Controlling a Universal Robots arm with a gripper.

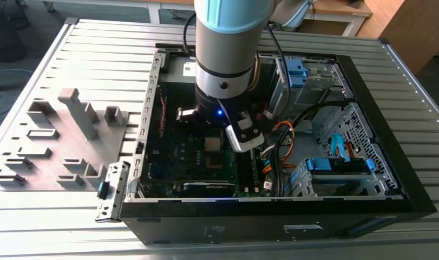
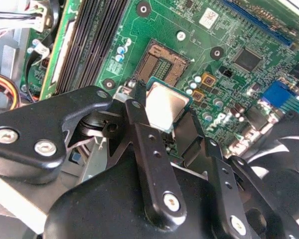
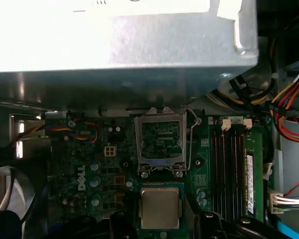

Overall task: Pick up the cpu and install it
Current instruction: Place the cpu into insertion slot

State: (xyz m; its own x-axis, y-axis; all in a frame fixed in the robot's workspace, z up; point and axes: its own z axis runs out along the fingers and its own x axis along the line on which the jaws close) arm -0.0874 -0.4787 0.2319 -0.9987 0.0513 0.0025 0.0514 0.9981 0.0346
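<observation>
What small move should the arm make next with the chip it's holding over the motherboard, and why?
Probably lower the chip nearly straight down onto the empty socket. The gripper holds the chip by its edges, and in both wrist views it appears beside the socket rather than over it, so lowering here would likely miss.

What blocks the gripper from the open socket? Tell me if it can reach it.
Probably yes. The gripper holds the cpu close above the socket, which lies uncovered; nothing lies between them in the second wrist view.
</observation>
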